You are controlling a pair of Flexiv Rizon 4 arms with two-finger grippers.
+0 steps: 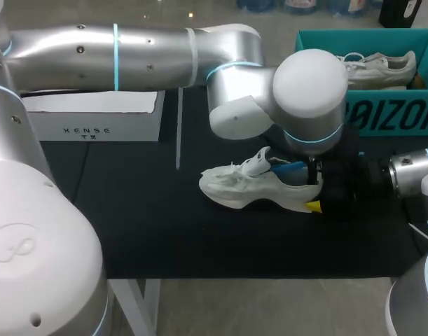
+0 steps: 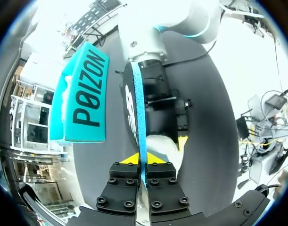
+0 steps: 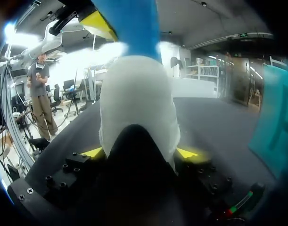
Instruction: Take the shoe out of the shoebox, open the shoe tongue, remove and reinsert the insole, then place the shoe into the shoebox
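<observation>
Shoe [image 1: 249, 185] sits upright on its sole mid-table [image 1: 164, 231], toe toward my left, outside the shoebox [image 1: 389, 115]. The teal shoebox stands at the far right with a second shoe [image 1: 378, 68] inside. Right gripper [image 3: 140, 153] is clamped on the shoe's heel from both sides. Left gripper [image 2: 143, 158] is pinched shut on the blue insole [image 2: 140, 113], held edge-on above the shoe's opening.

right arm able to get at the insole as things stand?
Probably not. The right gripper is shut on the heel of the white shoe, so it isn't free. The blue insole is pinched in the left gripper, whose arm also hangs over the shoe's opening.
</observation>
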